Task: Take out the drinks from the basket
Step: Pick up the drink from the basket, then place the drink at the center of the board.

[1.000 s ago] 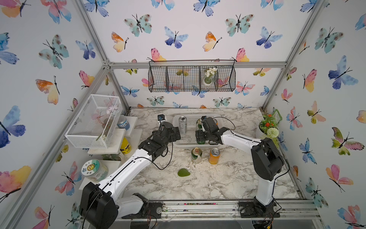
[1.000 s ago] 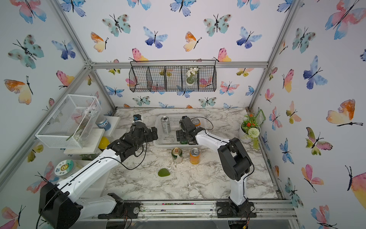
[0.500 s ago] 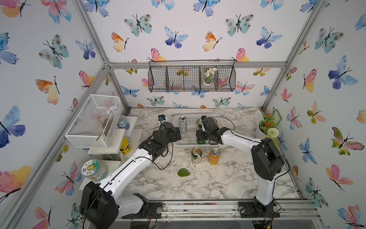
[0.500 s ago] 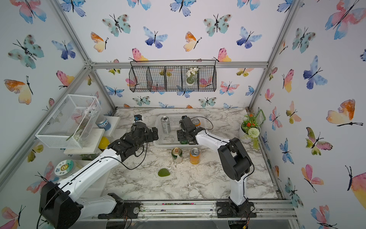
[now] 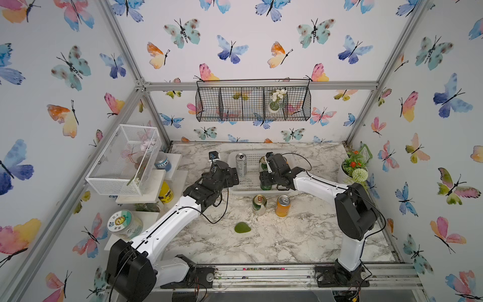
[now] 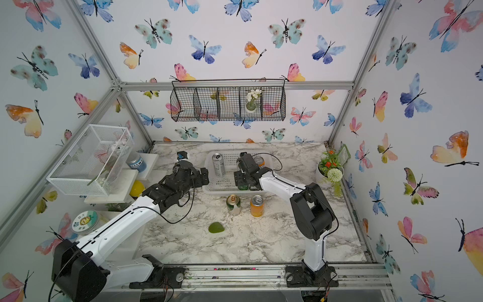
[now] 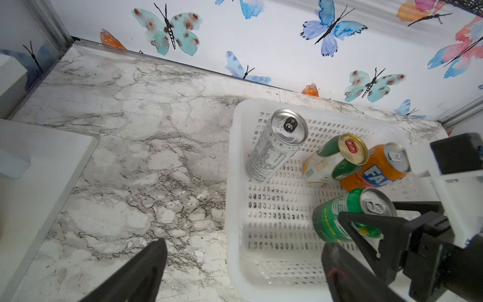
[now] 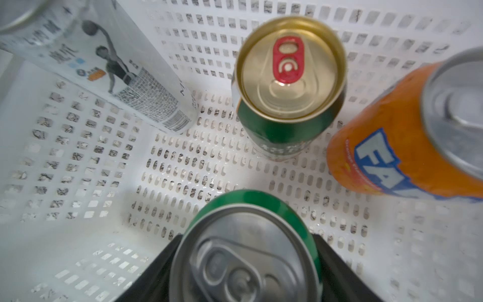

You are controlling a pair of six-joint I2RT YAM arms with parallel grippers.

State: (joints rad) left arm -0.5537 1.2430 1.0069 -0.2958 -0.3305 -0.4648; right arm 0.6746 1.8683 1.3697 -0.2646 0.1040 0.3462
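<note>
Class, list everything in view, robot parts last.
basket: one, white, back of table
cans in basket: four: silver can, gold-topped can, orange can, bright green can
cans on table: two: loose gold-topped can, loose orange can
leaf: one, green, table middle
wire rack: one, black, hung at back
mesh box: one, white, left side
jars: three, left shelves: blue-lidded, yellow, green-lidded
plant: one, green, right edge
left gripper: open, at basket edge
right gripper: shut on bright green can

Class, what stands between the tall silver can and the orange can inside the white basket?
A green can with a gold top stands between the silver can and the orange can; the left wrist view shows this plainly.
</note>
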